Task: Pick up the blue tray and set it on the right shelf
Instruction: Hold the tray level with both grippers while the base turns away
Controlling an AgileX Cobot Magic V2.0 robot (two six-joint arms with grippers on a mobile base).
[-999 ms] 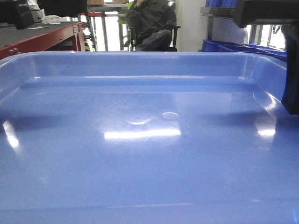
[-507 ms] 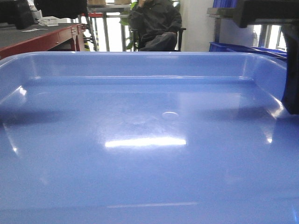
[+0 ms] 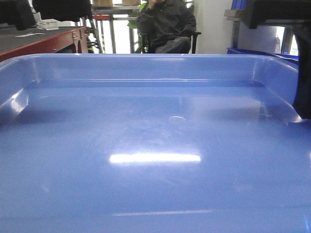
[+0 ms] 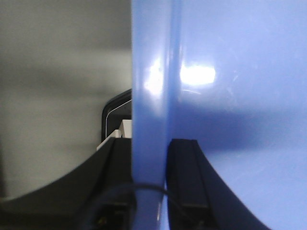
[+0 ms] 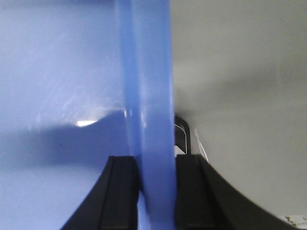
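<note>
The blue tray (image 3: 155, 145) fills most of the front view, held level and close to the camera. My left gripper (image 4: 149, 141) is shut on the tray's left rim (image 4: 151, 72), one finger inside and one outside the wall. My right gripper (image 5: 154, 158) is shut on the right rim (image 5: 146, 72) in the same way. The tray is empty. Part of my right arm (image 3: 303, 73) shows as a black block at the tray's right edge. A metal rack upright (image 3: 236, 31) with darker blue bins (image 3: 272, 52) stands at the far right behind the tray.
A red-framed workbench (image 3: 43, 39) stands at the back left. A person in dark clothes (image 3: 167, 24) sits on a chair at the back centre. Both wrist views show grey floor beyond the rims.
The background has slid to the right behind the tray: the seated person and the rack sit further right. Both grippers keep the same hold on the tray.
</note>
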